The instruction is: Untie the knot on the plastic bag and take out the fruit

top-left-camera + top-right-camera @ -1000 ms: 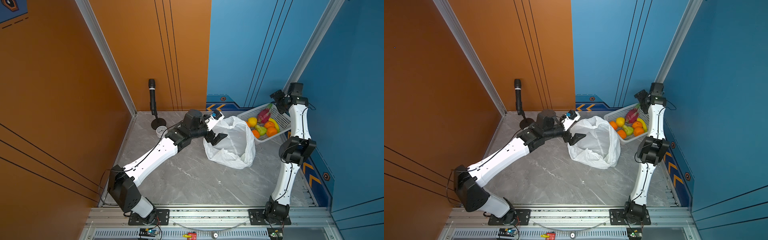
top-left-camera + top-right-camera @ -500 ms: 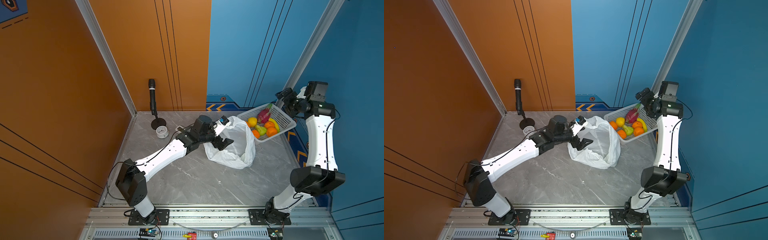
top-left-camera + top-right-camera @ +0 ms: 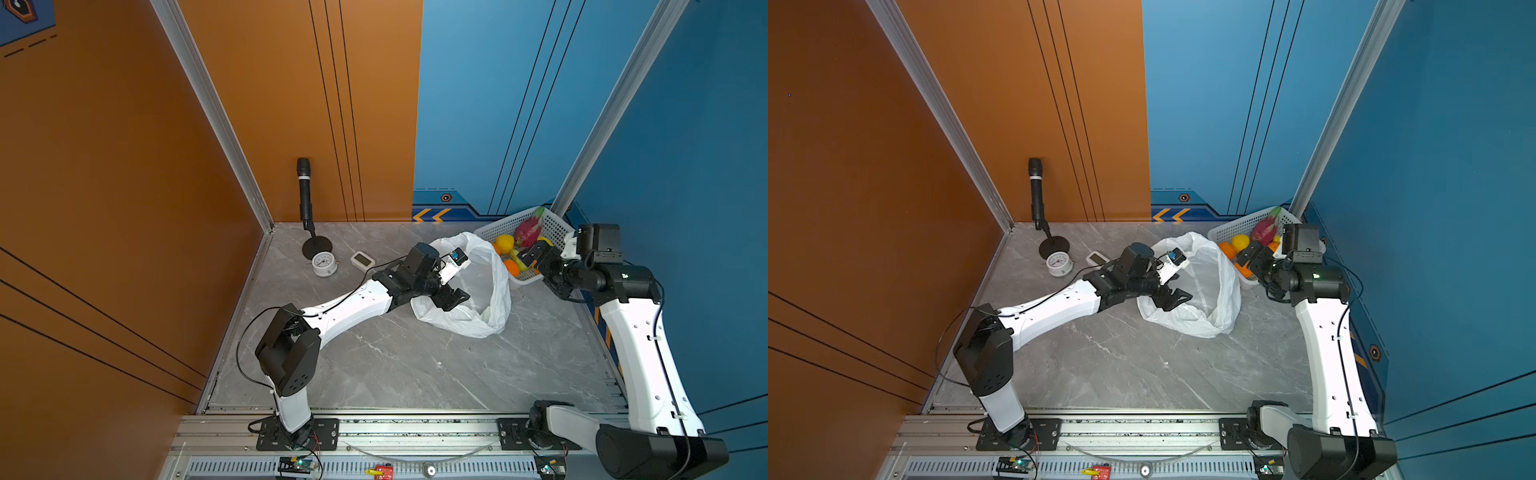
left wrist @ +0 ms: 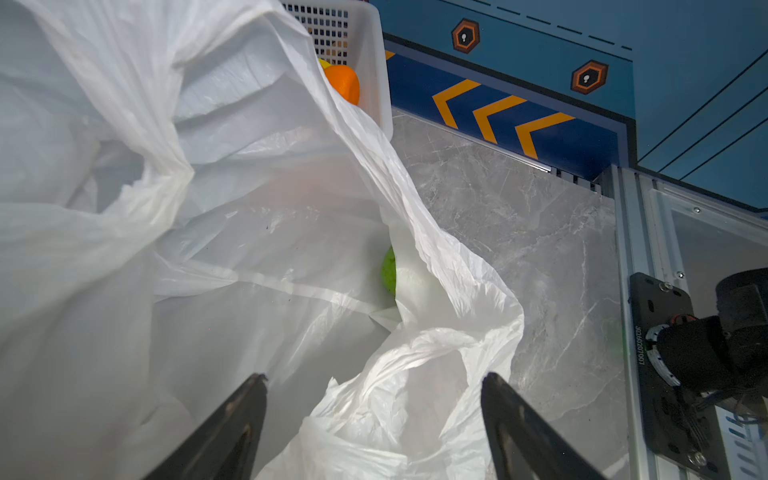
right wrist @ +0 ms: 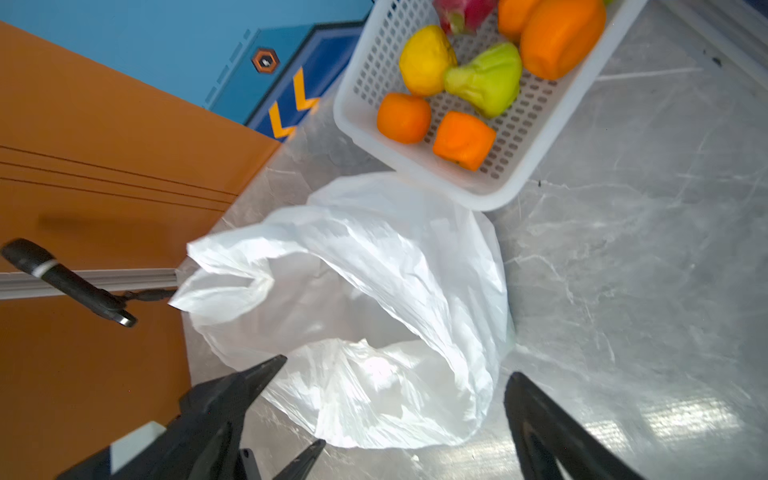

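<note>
Bag: thin white crinkly plastic bag (image 3: 494, 282), near the middle of the grey marble desk (image 3: 395, 365), mouth wide open.
Fruit: one round green fruit (image 4: 388, 270) deep in the bag; more in the white holey basket (image 3: 557, 226).
Left gripper (image 4: 374, 376): jaws apart in the bag's mouth, gripping nothing.
Right gripper (image 5: 397, 365): jaws apart, empty.
Do well: it should reach past the loose film to the green fruit, then squeeze softly.
Writing: tiny white code (image 4: 638, 345) on a black plate (image 4: 660, 307), too small to read.

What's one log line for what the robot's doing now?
plastic bag: untied, mouth open | left gripper: open, at bag mouth | green fruit: inside bag | right gripper: open, empty
</note>
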Action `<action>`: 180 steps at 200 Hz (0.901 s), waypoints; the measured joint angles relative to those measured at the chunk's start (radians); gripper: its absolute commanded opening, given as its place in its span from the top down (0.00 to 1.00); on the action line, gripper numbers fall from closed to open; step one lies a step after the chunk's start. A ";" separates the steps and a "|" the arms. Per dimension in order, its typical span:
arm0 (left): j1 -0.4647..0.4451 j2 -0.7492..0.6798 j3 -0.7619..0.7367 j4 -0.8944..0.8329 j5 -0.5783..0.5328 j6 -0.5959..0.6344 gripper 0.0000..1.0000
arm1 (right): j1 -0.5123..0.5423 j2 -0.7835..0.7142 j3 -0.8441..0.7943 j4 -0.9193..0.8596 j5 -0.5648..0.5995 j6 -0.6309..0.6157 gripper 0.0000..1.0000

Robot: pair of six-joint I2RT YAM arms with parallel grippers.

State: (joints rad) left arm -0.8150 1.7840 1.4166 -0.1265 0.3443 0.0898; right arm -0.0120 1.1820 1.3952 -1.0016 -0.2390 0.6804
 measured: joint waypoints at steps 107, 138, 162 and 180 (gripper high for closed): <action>-0.014 0.000 -0.124 0.027 -0.010 0.018 0.16 | 0.131 0.206 -0.257 0.052 0.087 -0.027 0.07; -0.021 0.001 -0.121 0.092 -0.008 0.002 0.16 | 0.130 0.270 -0.269 0.071 0.114 -0.061 0.16; -0.034 0.029 -0.074 0.120 -0.004 -0.010 0.16 | 0.113 0.271 -0.296 0.084 0.139 -0.105 0.26; -0.049 0.073 -0.025 0.142 0.000 -0.021 0.16 | 0.076 0.276 -0.338 0.100 0.138 -0.138 0.37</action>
State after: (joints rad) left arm -0.8642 1.8572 1.3918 0.0151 0.3443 0.0689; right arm 0.0639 1.4578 1.0573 -0.9020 -0.1005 0.5423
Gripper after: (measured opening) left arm 0.840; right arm 0.686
